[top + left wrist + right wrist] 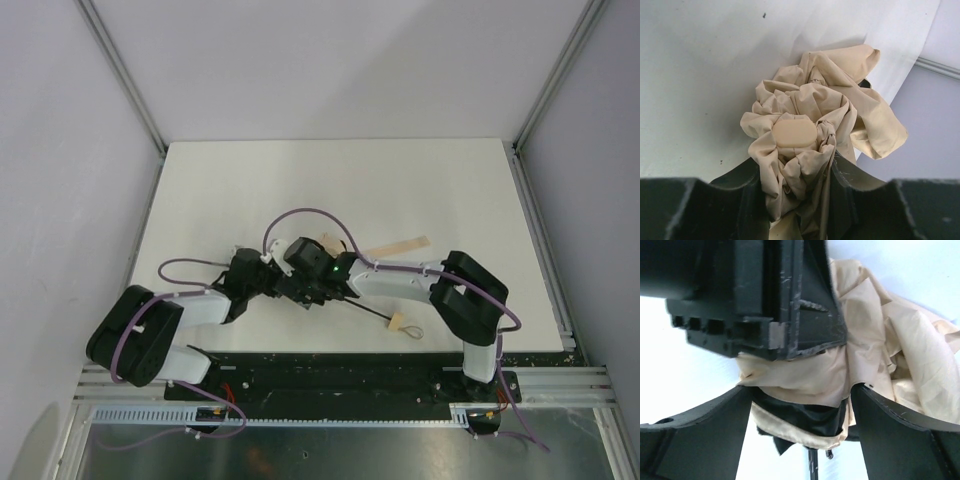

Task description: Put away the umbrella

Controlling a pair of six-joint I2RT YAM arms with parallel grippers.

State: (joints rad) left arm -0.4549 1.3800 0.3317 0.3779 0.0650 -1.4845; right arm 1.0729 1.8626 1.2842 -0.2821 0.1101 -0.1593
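The umbrella (810, 105) is a crumpled bundle of tan-beige fabric with a flat tan cap (794, 132) at its tip. My left gripper (796, 190) is shut on the bunched fabric just below that cap. My right gripper (801, 415) is closing round the canopy's lower folds (805, 375), where black lining and the thin black shaft (813, 465) show. In the top view both grippers, left (278, 284) and right (306, 290), meet at the table's middle and hide the canopy. The shaft (370, 312) runs right to the tan handle (397, 322) with its loop strap (413, 332).
A flat tan strip (400, 245) lies on the white table (330, 190) just behind the right forearm. The left gripper's black body (755, 295) fills the top of the right wrist view. Grey walls and metal rails enclose the table.
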